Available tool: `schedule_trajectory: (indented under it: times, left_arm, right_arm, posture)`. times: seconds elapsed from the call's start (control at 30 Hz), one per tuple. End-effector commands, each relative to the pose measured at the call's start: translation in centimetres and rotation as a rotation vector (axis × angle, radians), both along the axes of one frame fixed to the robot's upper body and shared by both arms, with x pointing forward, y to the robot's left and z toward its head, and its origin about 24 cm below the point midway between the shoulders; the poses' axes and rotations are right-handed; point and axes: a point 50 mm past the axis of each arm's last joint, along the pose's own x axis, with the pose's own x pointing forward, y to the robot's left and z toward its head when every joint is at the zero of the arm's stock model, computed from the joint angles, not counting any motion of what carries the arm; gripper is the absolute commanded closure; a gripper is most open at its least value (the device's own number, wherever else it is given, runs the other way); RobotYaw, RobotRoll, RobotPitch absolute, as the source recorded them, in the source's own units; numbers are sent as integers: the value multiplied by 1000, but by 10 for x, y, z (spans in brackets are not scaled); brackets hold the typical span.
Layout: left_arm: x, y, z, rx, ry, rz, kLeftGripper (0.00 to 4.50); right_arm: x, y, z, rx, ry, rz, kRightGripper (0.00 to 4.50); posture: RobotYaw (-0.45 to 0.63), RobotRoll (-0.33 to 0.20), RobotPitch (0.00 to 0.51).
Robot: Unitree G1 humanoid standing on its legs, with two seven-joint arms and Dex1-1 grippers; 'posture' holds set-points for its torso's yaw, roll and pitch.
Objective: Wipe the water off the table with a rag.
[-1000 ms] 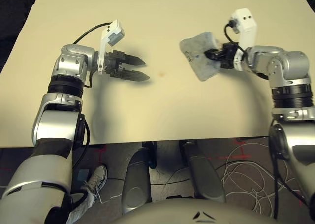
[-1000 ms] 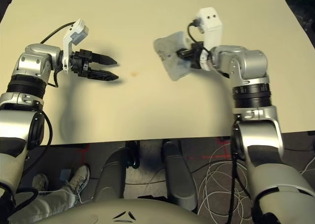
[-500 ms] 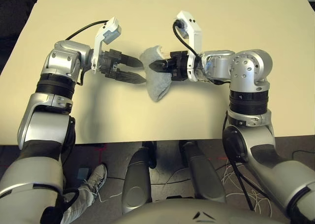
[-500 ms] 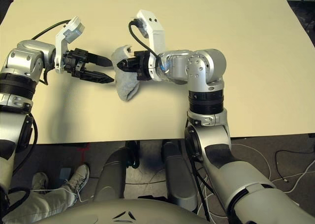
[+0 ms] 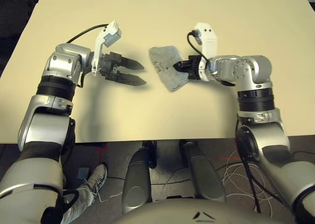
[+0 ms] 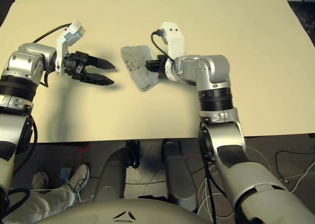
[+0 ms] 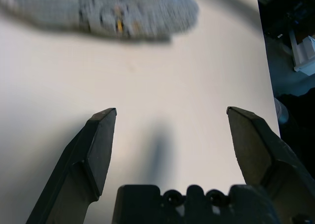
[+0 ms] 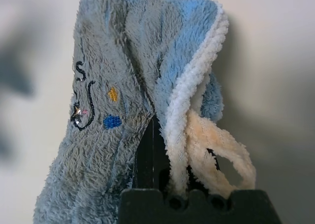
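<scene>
While R jaws (image 5: 183,66) clamp rag (image 5: 168,69) (L jaws (image 5: 142,73) wide, empty), beige table (image 5: 123,115) meets grey floor (image 5: 170,184).

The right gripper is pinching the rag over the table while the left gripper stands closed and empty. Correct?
Not quite: the left gripper is open, as the left wrist view shows. The rest is right.
</scene>
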Motion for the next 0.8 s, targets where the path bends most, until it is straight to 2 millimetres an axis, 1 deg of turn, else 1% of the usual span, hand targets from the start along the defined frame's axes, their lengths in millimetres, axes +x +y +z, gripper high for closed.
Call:
schedule_trajectory:
  times: [0.03,0.23,0.33,0.43,0.47,0.5,0.57,0.63,0.7,0.73,0.8]
  left_arm:
    - [0,0,-3,16,6,-8,0]
    - [1,0,-2,17,1,-5,0]
    - [2,0,-2,19,-2,-2,0]
    - [3,0,-2,20,-4,0,0]
    - [3,0,-2,21,-4,1,0]
    - [3,0,-2,21,-5,2,0]
    - [4,1,-2,22,-6,3,0]
    - [4,1,-2,23,-8,3,0]
    - [4,0,-1,23,-10,3,0]
    - [4,0,-1,23,-11,2,0]
    - [4,0,0,24,-17,-1,0]
  right_arm:
    - [4,-32,-9,-79,25,-129,4457]
    - [9,-75,-9,-159,-3,-257,4457]
    - [8,-92,-10,-187,0,-301,4457]
    - [8,-101,-11,-200,3,-321,4457]
    - [7,-100,-10,-187,6,-311,4457]
    - [6,-96,-9,-169,9,-297,4457]
    - [5,-84,-4,-111,16,-257,4457]
    - [2,-56,7,-29,7,-146,4457]
    - [-5,-26,20,42,4,-17,4457]
    - [-8,-18,23,59,6,13,4457]
    - [-19,12,32,97,2,132,4457]
  posture:
    - [-205,0,309]
    - [-209,0,308]
    - [-211,0,306]
    - [-214,0,306]
    - [-214,0,306]
    - [-215,0,305]
    - [-216,0,305]
    - [-218,0,303]
    - [-217,0,303]
    - [-216,0,303]
    - [-217,0,303]
